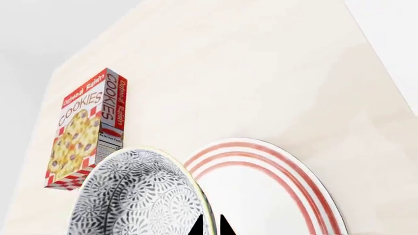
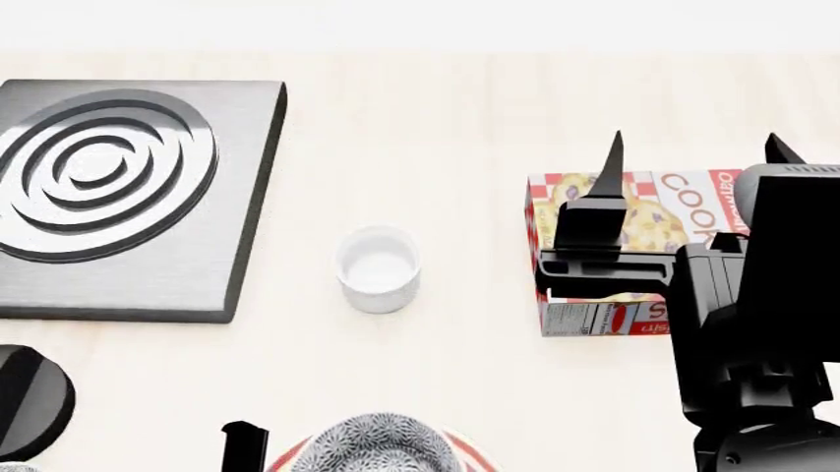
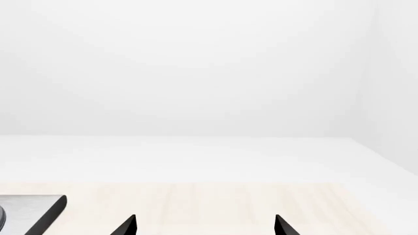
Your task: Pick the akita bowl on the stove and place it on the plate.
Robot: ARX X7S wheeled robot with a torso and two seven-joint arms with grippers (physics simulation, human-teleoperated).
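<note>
The akita bowl [image 1: 130,196], white with a dense grey-black pattern, has its rim between the tips of my left gripper [image 1: 210,226], which is shut on it. The plate [image 1: 274,191], white with red rings, lies right behind the bowl. At the bottom edge of the head view the bowl [image 2: 381,442] is over the plate [image 2: 467,459]; I cannot tell whether they touch. One left finger [image 2: 244,444] shows beside it. The stove [image 2: 118,197] at far left has bare rings. My right gripper [image 2: 693,143] hangs open and empty above the table, also seen as right gripper [image 3: 205,225].
A small white cup [image 2: 378,267] stands mid-table, right of the stove. A cookies box [image 2: 617,251] lies at the right, partly behind my right arm; it also shows as the box [image 1: 85,132]. The stove's black knob [image 2: 27,398] is at the near left. A stove corner [image 3: 33,210] shows.
</note>
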